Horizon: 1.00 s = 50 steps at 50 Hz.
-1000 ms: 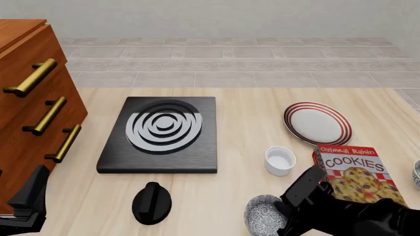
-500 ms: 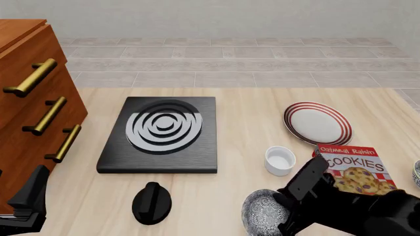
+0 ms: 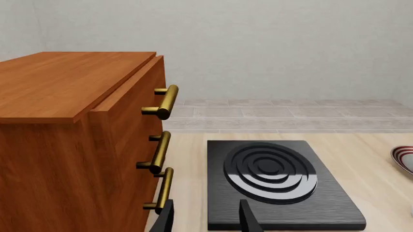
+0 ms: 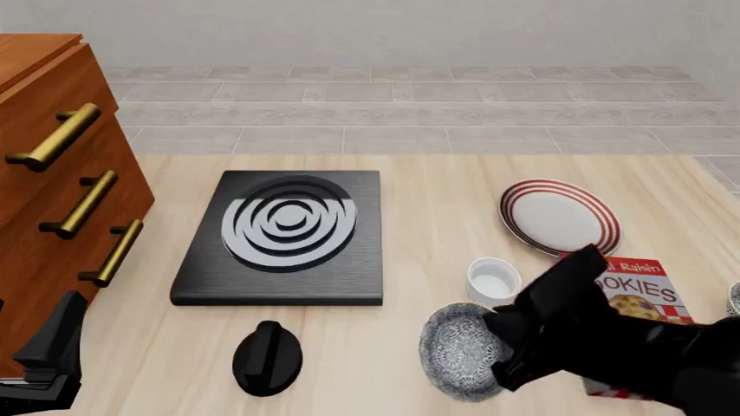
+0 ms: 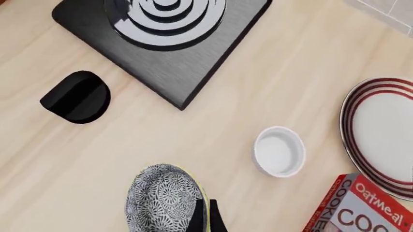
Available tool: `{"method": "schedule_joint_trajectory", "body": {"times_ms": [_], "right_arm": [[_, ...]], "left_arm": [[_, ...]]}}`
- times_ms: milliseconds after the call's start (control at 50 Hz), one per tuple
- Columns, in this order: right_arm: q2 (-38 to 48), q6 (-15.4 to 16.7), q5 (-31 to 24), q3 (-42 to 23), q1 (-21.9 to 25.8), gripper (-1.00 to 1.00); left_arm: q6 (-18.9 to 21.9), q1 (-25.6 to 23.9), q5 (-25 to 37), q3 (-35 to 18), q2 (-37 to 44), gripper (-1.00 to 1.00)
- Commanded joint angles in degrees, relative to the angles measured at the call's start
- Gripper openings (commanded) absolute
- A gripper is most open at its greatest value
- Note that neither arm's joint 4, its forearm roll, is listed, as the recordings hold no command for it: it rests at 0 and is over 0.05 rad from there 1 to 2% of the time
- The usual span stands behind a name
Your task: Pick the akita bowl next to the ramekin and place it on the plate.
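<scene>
The akita bowl [image 4: 460, 353] is speckled grey-white with a light rim. It hangs tilted on its edge above the table's front, just short of the white ramekin [image 4: 494, 282]. My right gripper [image 4: 501, 348] is shut on the bowl's right rim. In the right wrist view the thin fingers [image 5: 205, 216] pinch the rim of the bowl [image 5: 161, 200], with the ramekin [image 5: 279, 151] beyond. The red-striped plate [image 4: 560, 217] lies past the ramekin at the right, and also shows as the plate [image 5: 382, 130] in the wrist view. My left gripper [image 3: 206, 220] is open and holds nothing, low at the front left [image 4: 52, 351].
A cookies box [image 4: 633, 293] lies right of the ramekin, partly under my right arm. A black stove burner [image 4: 283, 234] sits mid-table with a black knob [image 4: 267, 355] in front of it. A wooden drawer cabinet [image 4: 58, 182] stands along the left side.
My right gripper has risen and moved forward with the bowl. The bowl now sits higher and nearer the ramekin, tilted further so more of its inside shows. The left arm has not moved.
</scene>
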<state>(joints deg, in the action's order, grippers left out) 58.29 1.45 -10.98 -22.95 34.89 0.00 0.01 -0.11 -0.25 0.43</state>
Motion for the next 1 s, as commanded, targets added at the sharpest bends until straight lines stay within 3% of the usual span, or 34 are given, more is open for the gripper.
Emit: {"method": "schedule_joint_trajectory", "body": {"times_ms": [20,340,380,1000], "right_arm": [[-2.45,-4.59,-1.58,-2.06,-1.10,-1.00],[-4.05,-9.49,-1.65,-4.48,-5.03,-1.00],[-4.09,-11.31,-1.78,-5.00,-5.70,-1.00],[0.55,-10.91,0.12,-11.71,-15.26,-1.00]], "left_arm": [[0.02,0.00,0.00,0.00,-0.01,1.00],[-0.01,0.01,0.00,0.00,-0.01,1.00],[0.00,0.00,0.00,0.00,0.00,1.00],[0.00,0.01,0.00,0.00,0.00,1.00]]}}
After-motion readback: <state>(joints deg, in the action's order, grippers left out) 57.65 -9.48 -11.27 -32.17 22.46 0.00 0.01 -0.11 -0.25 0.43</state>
